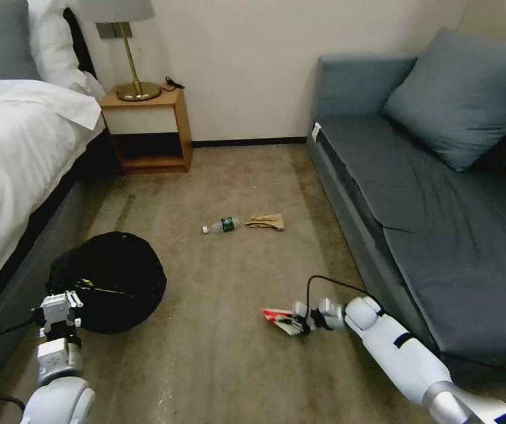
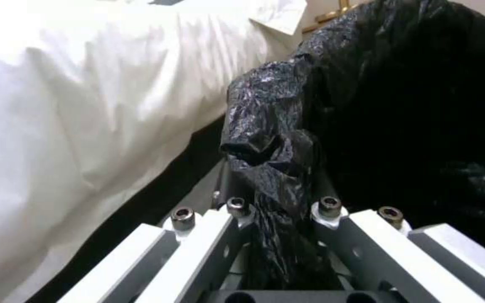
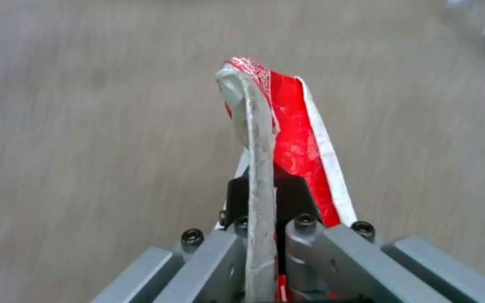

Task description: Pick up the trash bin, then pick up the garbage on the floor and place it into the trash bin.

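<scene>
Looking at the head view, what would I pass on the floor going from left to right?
Left gripper pinching the trash bin, clear plastic bottle, brown paper scrap, then the right gripper holding the red-and-white wrapper.

Glossy crinkled black plastic bag (image 2: 276, 139) (wet-looking sheen), matt short-pile carpet (image 1: 235, 330), shiny brass lamp (image 1: 136, 88), wooden nightstand (image 1: 146, 126).

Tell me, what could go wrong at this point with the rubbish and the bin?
The right gripper pinches the red-and-white wrapper by a thin edge, so it might slip out on the way to the bin. The left gripper grips the trash bin by a fold of its black bag; the bag could tear or pull loose. The bottle and brown paper scrap lie farther off on the carpet, so the right gripper must travel again.
</scene>
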`<state>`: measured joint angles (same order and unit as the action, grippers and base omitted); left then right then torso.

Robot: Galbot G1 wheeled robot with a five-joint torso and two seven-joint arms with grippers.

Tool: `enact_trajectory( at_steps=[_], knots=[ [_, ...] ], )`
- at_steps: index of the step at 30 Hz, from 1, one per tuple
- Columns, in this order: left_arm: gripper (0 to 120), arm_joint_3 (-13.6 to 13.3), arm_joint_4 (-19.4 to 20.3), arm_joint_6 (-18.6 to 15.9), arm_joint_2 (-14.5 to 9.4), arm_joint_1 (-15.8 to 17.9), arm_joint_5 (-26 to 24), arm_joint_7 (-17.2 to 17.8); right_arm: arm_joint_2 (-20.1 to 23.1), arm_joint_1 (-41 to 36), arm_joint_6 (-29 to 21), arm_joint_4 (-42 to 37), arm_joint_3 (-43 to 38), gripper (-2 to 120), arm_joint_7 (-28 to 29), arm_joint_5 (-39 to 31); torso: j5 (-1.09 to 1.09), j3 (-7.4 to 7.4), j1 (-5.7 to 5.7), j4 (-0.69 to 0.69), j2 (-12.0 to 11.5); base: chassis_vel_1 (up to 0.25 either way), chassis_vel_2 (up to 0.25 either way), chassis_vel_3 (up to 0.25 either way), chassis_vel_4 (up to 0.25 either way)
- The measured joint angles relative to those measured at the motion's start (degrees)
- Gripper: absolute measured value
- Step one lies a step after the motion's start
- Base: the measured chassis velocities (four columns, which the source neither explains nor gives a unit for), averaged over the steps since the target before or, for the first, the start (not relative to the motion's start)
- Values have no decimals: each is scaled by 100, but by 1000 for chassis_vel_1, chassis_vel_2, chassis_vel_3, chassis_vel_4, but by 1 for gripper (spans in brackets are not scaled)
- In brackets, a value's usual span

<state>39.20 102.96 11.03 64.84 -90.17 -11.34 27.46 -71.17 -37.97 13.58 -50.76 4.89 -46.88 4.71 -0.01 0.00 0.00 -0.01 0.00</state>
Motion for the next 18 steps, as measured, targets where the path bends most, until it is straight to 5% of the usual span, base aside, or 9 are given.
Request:
enact_trajectory(
  at_steps=[18],
  knots=[
    [7,-76,-107,70,208,103,231,0,-1251,983,-209,-776,1457,0,1704,-2194,-1,0,0,2,0,0,0,0,0]
  ],
)
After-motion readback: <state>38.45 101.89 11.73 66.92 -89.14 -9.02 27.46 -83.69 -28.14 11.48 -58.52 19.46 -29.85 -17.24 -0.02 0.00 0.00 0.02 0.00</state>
